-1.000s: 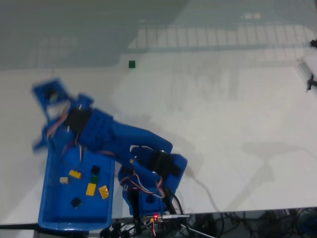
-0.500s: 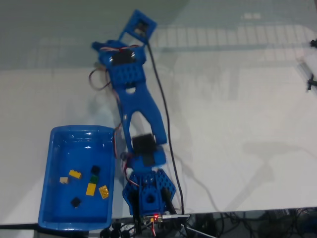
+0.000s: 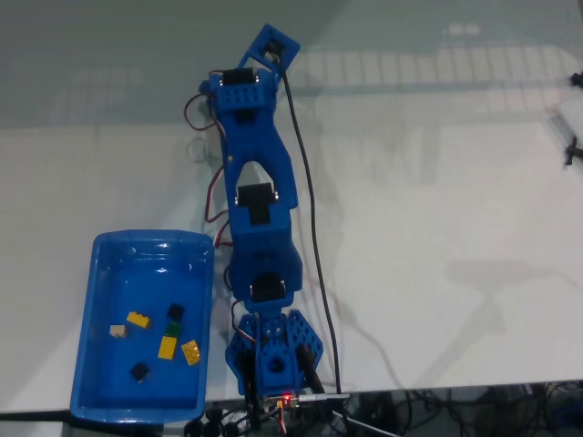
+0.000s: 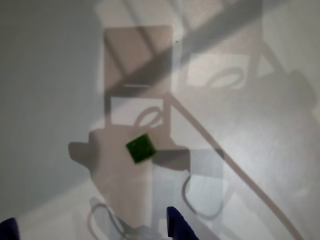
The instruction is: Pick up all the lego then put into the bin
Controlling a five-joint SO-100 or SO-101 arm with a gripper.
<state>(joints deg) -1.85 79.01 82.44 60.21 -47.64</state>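
Found the jaws parted wide and empty in the wrist view, with just the blue fingertips (image 4: pixel 175 226) poking in at the bottom edge and bare worktop (image 4: pixel 45 75) between them. Spotted a dark green lego (image 4: pixel 140 148) lying flat ahead of the tips, inside the arm's shadow and touching nothing. Took that as the approach for another pick: needed a descent straight over so small a brick.

Turned to the fixed view. Saw the arm (image 3: pixel 258 196) stretched from its base at the near edge toward the far edge, where a second before it had hung over the bin (image 3: pixel 100 273) and half a second before had leaned a little more to the left. Could not see the green brick there, presumably hidden under the wrist. Counted seven pieces in the bin at the near left corner, among them a yellow lego (image 3: pixel 168 347), plus green, black and tan ones.

Noted a white, slightly glossy surface, greyer along the far edge with a grid of light reflected on it, cables (image 3: pixel 314 237) trailing to the near edge, and dark stand parts (image 3: pixel 572 150) at the right edge.
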